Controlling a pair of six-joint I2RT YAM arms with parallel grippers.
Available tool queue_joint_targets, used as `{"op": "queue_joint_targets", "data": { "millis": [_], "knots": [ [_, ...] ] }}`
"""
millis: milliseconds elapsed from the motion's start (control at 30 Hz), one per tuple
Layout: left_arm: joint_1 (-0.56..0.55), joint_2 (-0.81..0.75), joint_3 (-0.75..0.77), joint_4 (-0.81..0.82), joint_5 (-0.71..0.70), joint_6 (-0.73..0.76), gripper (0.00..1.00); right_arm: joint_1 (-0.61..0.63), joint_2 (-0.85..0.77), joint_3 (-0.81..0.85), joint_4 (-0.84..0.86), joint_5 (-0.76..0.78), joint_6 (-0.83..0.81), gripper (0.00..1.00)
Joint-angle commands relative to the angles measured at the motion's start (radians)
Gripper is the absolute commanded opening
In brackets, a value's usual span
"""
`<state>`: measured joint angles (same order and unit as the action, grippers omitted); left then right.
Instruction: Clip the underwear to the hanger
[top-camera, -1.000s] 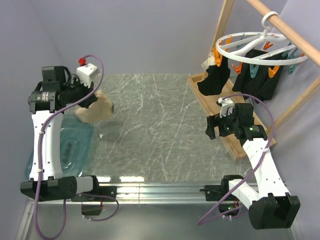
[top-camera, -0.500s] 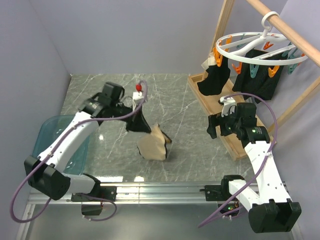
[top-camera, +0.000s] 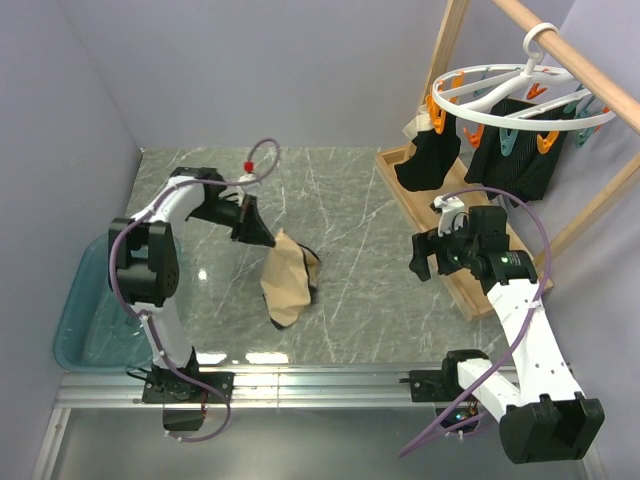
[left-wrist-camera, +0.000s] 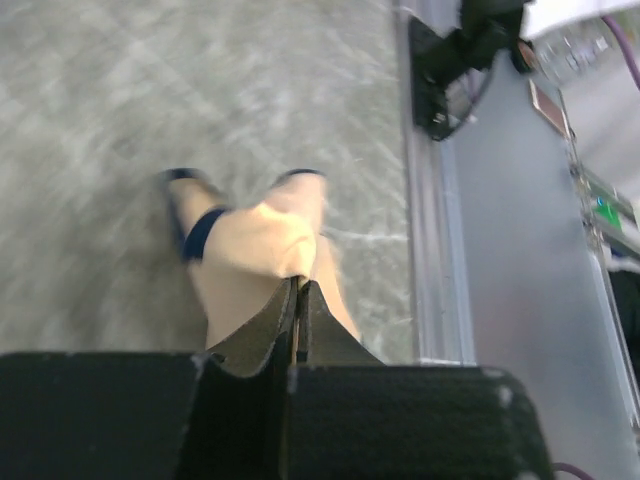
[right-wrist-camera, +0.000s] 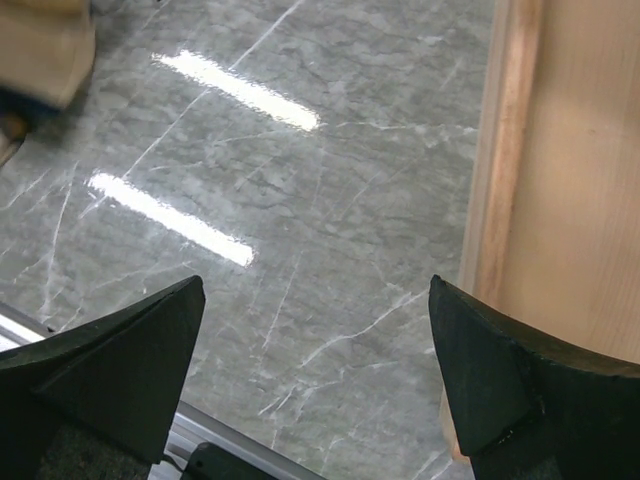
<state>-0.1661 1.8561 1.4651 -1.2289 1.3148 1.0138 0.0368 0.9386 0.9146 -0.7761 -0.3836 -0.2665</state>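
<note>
Top external view: found the left gripper (top-camera: 258, 235) closed tight, pinching the upper edge of the underwear (top-camera: 285, 287). Confirmed from the left wrist view: fingers (left-wrist-camera: 335, 350) pressed together, with beige fabric caught at the tips. Noted the underwear hanging directly from that grip, draped down and away from it, dark trim at the far end, over the table (top-camera: 340, 200) near its middle. Cannot tell whether the lowest fold touches the surface. Found the right gripper (top-camera: 420, 255) spread wide, holding nothing, poised over the table just beside the wooden base (top-camera: 466, 287). Located the hanger (top-camera: 520, 95) hooked on the rod (top-camera: 575, 68) at far right, well apart from the underwear, with black garments (top-camera: 430, 160) clipped beneath. Noted a teal bin (top-camera: 75, 320) at near left.
</note>
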Motion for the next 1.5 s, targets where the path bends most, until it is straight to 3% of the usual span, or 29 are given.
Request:
{"op": "queue_joint_targets", "data": {
  "millis": [0, 100, 167, 200, 233, 267, 433, 600, 733, 767, 833, 933, 1167, 1467],
  "knots": [
    [0.082, 0.008, 0.083, -0.132, 0.023, 0.146, 0.02, 0.028, 0.009, 0.04, 0.009, -0.023, 0.009, 1.0],
    [0.111, 0.0, 0.077, -0.026, -0.011, -0.012, 0.01, 0.046, 0.02, 0.041, 0.024, -0.009, 0.022, 1.0],
    [0.106, -0.06, 0.031, 0.206, -0.101, -0.249, 0.0, 0.051, 0.034, 0.041, 0.041, -0.012, 0.035, 1.0],
    [0.105, -0.09, -0.048, 0.332, -0.151, -0.47, 0.01, 0.064, 0.038, 0.04, 0.049, -0.015, 0.058, 1.0],
    [0.102, -0.15, -0.092, 0.441, -0.204, -0.554, 0.04, 0.072, 0.045, 0.04, 0.057, -0.017, 0.072, 1.0],
    [0.1, -0.173, -0.127, 0.568, -0.291, -0.599, 0.06, 0.081, 0.051, 0.037, 0.078, -0.018, 0.088, 1.0],
    [0.123, -0.244, -0.233, 0.707, -0.468, -0.829, 0.14, 0.153, 0.081, 0.021, 0.155, -0.119, 0.196, 0.97],
    [0.137, -0.399, -0.4, 0.87, -0.538, -0.944, 0.17, 0.253, 0.196, 0.023, 0.287, -0.213, 0.35, 0.84],
    [0.139, -0.503, -0.466, 0.896, -0.61, -1.008, 0.36, 0.388, 0.327, 0.066, 0.345, -0.212, 0.417, 0.78],
    [0.139, -0.52, -0.479, 0.896, -0.629, -1.056, 0.48, 0.415, 0.388, 0.088, 0.359, -0.224, 0.426, 0.78],
    [0.143, -0.585, -0.511, 0.902, -0.67, -1.115, 0.59, 0.483, 0.478, 0.108, 0.374, -0.238, 0.461, 0.76],
    [0.154, -0.691, -0.551, 0.919, -0.699, -1.166, 0.69, 0.551, 0.593, 0.141, 0.428, -0.244, 0.513, 0.74],
    [0.19, -0.811, -0.551, 0.888, -0.732, -1.206, 0.71, 0.649, 0.796, 0.239, 0.5, -0.255, 0.595, 0.71],
    [0.212, -0.761, -0.487, 0.829, -0.784, -1.098, 0.71, 0.696, 0.985, 0.337, 0.554, -0.244, 0.661, 0.66]
  ]
}}
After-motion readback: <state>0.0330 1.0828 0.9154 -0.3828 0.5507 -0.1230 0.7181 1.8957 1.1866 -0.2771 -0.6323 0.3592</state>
